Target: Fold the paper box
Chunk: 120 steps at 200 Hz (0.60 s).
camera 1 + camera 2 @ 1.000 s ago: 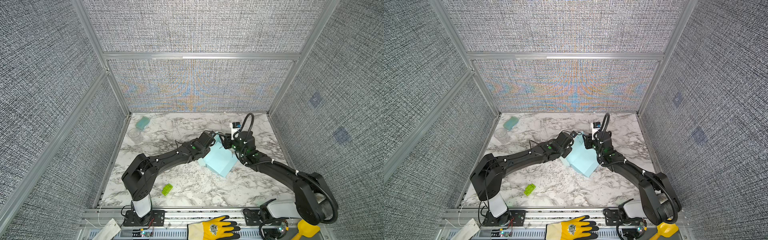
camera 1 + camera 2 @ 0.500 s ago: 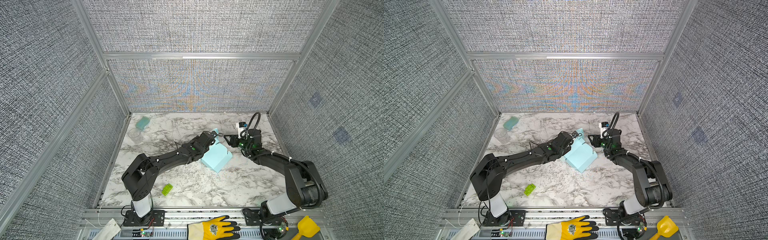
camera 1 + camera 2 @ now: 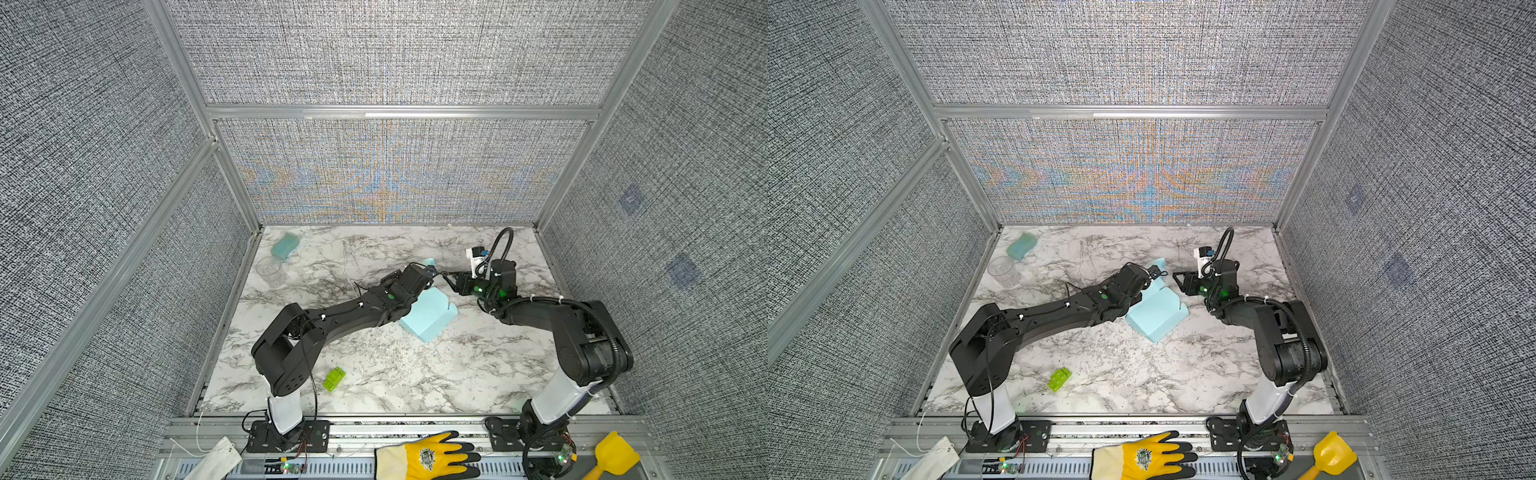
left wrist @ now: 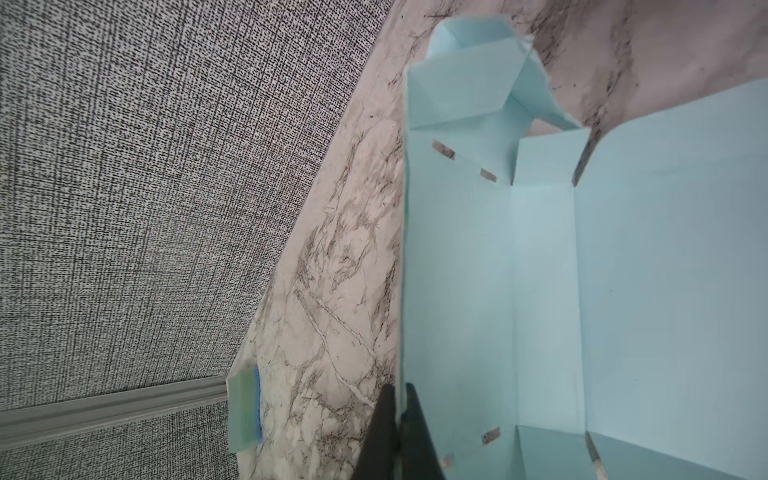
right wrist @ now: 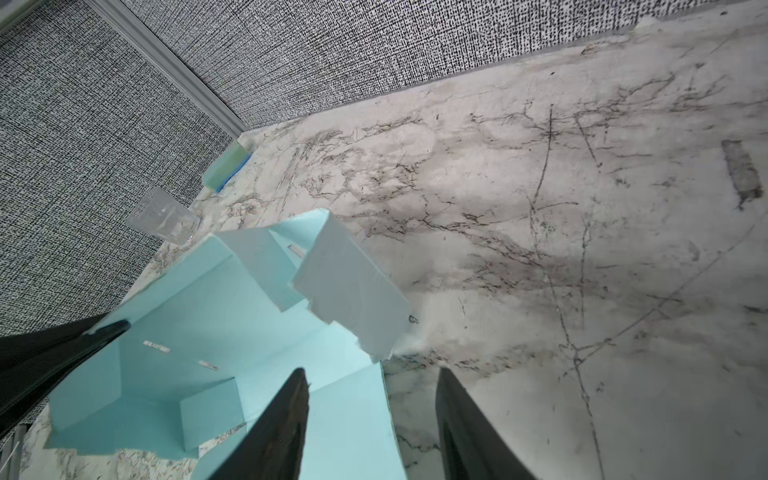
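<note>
- Lying on the marble table (image 3: pixel 382 374), somewhat beyond its middle, the paper box (image 3: pixel 428 320) is partly formed. It is pale blue, base down and open upward, and it sits between the two arms in both top views.
- The left wrist view shows the box interior with creases, small slots and end flaps. One end flap is folded in on itself, and a wide panel spreads out to one side.
- The left gripper (image 4: pixel 399 388) is fully closed on the thin upper edge of one long wall of the paper box, with one finger on each face of that wall.
- In a top view this gripper sits at the far side of the box, just beside a flap that stands upright.
- The right gripper (image 5: pixel 370 395) has its jaws apart, about half spread, with nothing clamped between them.
- One of its fingers hangs over a box panel and the other over bare marble, and the panel's edge runs between them. Whether either finger touches the card cannot be told.
- In a top view the right gripper's tips point toward the left gripper, near it and beyond the far side of the box.
- A teal sponge block (image 3: pixel 285 244) lies at the far left corner, with a clear cup (image 3: pixel 269 268) just beside it. Both are well apart from the box.
- A green brick (image 3: pixel 334 379) lies near the front, close to the left arm's base.
- A yellow glove (image 3: pixel 428 459) and a yellow scoop (image 3: pixel 613 457) rest on the front rail, off the marble.
</note>
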### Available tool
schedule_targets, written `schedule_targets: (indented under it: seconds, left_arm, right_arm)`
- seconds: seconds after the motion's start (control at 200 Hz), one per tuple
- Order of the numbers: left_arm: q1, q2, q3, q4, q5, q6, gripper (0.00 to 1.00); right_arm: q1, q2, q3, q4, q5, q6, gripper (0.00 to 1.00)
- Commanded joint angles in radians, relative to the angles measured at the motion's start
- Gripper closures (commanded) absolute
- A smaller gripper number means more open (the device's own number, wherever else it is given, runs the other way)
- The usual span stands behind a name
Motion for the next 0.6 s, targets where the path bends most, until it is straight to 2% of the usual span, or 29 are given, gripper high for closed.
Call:
schedule_targets:
  seconds: [0.0,0.345,0.595]
  left_arm:
    - [0.002,0.0,0.004,0.022,-0.009,0.052,1.0]
    - [0.0,0.032,0.034,-0.013,-0.022,0.079,1.0]
    - [0.0,0.031,0.034,-0.014,-0.026,0.084,1.0]
  right_arm:
    - [0.003,0.011,0.008,0.063,-0.028,-0.012,0.49]
    - [0.022,0.029,0.02,0.067,-0.048,-0.068,0.49]
    - [0.052,-0.004,0.025,0.04,-0.015,-0.144,0.49]
